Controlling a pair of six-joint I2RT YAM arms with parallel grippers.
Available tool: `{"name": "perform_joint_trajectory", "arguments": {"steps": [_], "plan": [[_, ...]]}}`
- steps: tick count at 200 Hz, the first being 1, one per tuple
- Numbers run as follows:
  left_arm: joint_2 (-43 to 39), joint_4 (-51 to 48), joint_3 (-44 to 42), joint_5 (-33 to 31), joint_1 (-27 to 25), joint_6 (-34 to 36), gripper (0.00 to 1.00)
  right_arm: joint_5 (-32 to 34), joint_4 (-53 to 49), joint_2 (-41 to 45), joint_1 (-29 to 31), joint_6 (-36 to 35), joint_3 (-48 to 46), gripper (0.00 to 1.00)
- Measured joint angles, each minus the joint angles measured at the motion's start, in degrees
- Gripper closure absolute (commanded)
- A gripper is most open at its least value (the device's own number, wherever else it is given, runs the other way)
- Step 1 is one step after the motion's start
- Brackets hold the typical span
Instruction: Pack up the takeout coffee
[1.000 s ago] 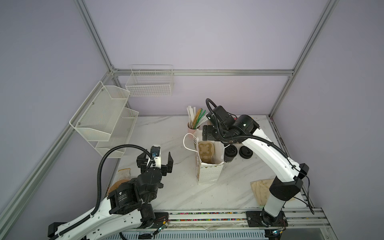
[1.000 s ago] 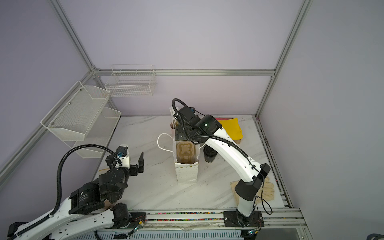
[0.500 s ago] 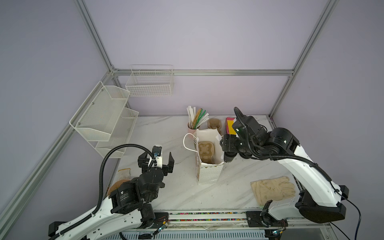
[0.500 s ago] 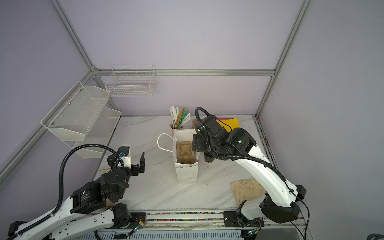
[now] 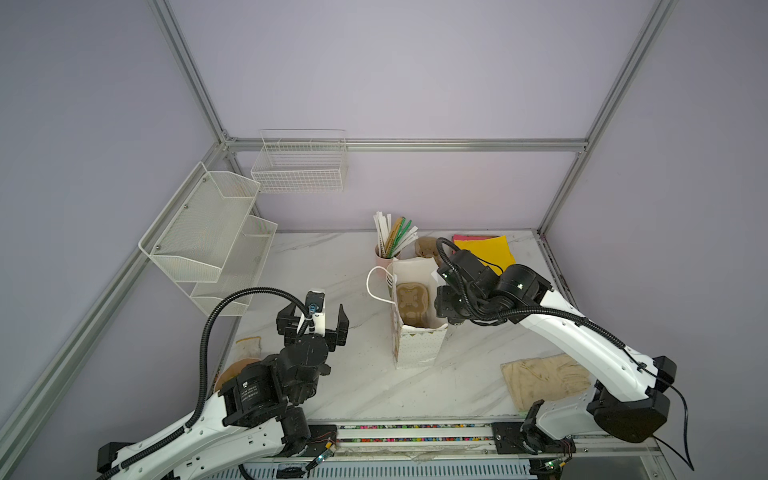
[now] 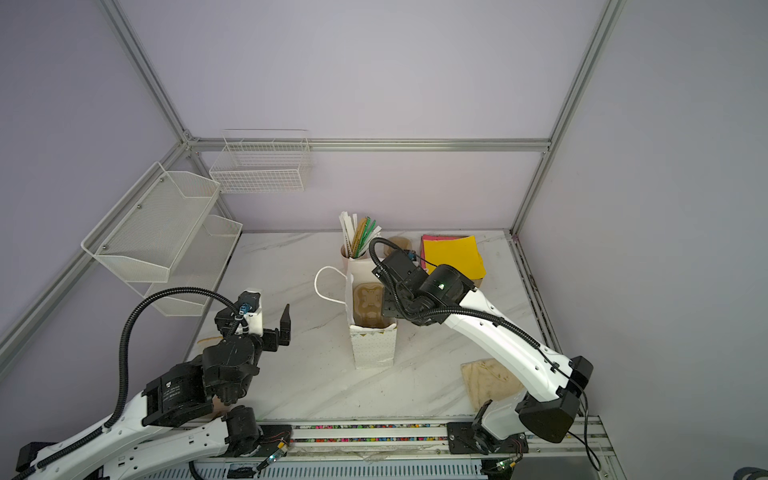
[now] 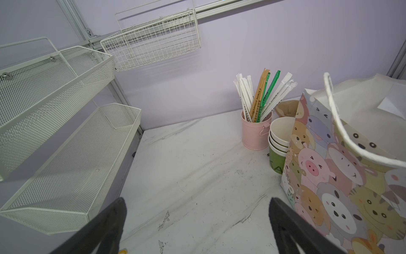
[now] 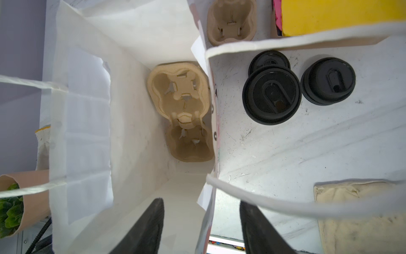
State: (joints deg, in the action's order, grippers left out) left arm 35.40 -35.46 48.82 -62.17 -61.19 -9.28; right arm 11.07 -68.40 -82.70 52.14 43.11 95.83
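Note:
The takeout coffee (image 8: 271, 95) shows from above as a black lid, standing on the table just outside the paper bag (image 8: 87, 110); in both top views my right arm hides it. My right gripper (image 8: 201, 211) is open and straddles the bag's right wall, one finger inside and one outside, touching nothing I can see. In both top views it sits at the rim of the bag (image 5: 417, 349) (image 6: 374, 349), right gripper (image 5: 451, 316) (image 6: 392, 307). A pulp cup carrier (image 8: 182, 105) (image 5: 411, 301) lies in the bag. My left gripper (image 5: 314, 322) (image 6: 255, 328) (image 7: 197, 204) hangs open and empty left of the bag (image 7: 351, 176).
Two loose black lids (image 8: 328, 81) (image 8: 269, 60) lie beside the coffee. Behind the bag are a pink straw cup (image 7: 254, 132), stacked green cups (image 7: 279, 145), a spare carrier (image 8: 230, 22) and yellow paper (image 5: 486, 249). A cloth (image 5: 544, 380) lies front right. Wire shelves (image 5: 208, 237) line the left wall.
My right gripper has come from behind the bag forward along its right side, down to the rim, and its jaws have narrowed. The left arm has stayed put.

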Motion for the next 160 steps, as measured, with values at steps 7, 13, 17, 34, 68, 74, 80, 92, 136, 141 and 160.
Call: {"name": "perform_joint_trajectory", "arguments": {"steps": [7,13,17,34,68,74,80,92,136,141,160], "plan": [[0.0,0.0,0.0,0.0,0.0,0.0,0.00,0.2,0.1,-0.4,0.0,-0.1,-0.1,0.49],[0.0,0.0,0.0,0.0,0.0,0.0,0.00,0.4,0.1,-0.7,0.0,-0.1,-0.1,0.52],[0.0,0.0,0.0,0.0,0.0,0.0,0.00,0.5,0.1,-0.9,0.0,-0.4,-0.1,0.53],[0.2,0.0,0.0,0.0,0.0,0.0,0.00,1.1,0.2,-1.8,-0.5,-0.6,-0.1,0.60],[0.5,0.0,0.0,0.0,0.0,0.0,0.00,1.8,0.3,-3.5,-2.6,-1.8,-0.1,0.79],[0.5,0.0,0.0,0.0,0.0,0.0,0.00,1.9,0.4,-3.8,-3.2,-2.2,-0.1,0.82],[0.5,0.0,0.0,0.0,0.0,0.0,0.00,2.1,0.4,-4.0,-3.6,-2.2,-0.1,0.84],[0.5,0.0,0.0,0.0,0.0,0.0,0.00,2.3,0.4,-4.2,-4.3,-2.5,-0.1,0.88],[0.4,0.0,0.0,0.0,0.0,0.0,0.00,3.5,0.0,-4.1,-5.2,-2.8,0.2,0.99],[0.4,0.0,0.0,-0.1,0.0,0.0,0.00,3.6,-0.1,-4.2,-5.2,-2.9,0.3,1.00],[0.5,0.0,0.0,-0.1,0.0,0.1,0.00,4.2,-0.5,-4.1,-5.2,-2.9,1.2,1.00]]}}
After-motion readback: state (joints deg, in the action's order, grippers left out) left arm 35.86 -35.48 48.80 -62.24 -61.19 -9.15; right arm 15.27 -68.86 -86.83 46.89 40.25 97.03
